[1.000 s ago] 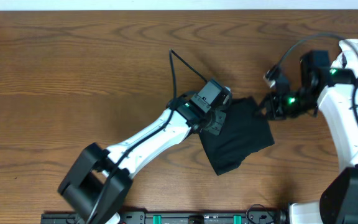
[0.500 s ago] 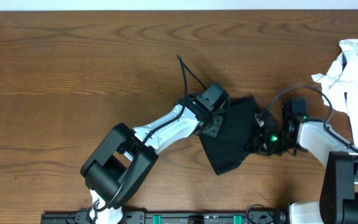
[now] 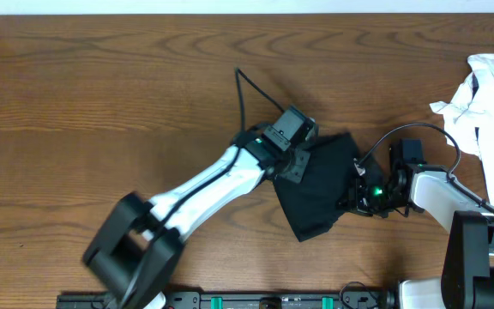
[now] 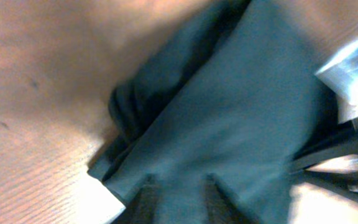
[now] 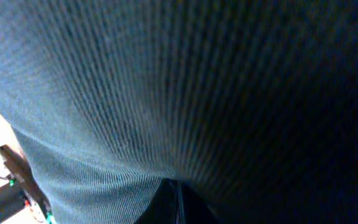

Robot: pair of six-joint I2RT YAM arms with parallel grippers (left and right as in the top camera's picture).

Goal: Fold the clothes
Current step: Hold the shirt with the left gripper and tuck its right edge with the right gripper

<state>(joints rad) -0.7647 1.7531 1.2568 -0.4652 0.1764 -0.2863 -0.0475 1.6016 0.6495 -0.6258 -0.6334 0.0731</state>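
The clothes [image 3: 322, 187], a black T-shirt, lie folded into a small slanted rectangle at the table's middle right. My left gripper [image 3: 305, 165] hovers over the upper left edge of the fold. In the left wrist view its two dark fingers [image 4: 143, 198] stand apart, with the dark fabric [image 4: 229, 112] flat between them. My right gripper [image 3: 352, 196] is low at the shirt's right edge. In the right wrist view its jaws [image 5: 179, 186] are pressed together and ribbed fabric [image 5: 166, 87] fills the frame. Whether any cloth is pinched there does not show.
A crumpled white garment [image 3: 491, 90] lies at the table's far right edge, behind the right arm. A black cable [image 3: 245, 99] arcs up from the left wrist. A black rail [image 3: 230, 300] runs along the front edge. Bare wood [image 3: 101, 112] spreads to the left.
The right arm swung from the shirt's upper right corner down to its right edge. The left gripper's fingers have parted, its arm shifting slightly. The shirt keeps its shape.
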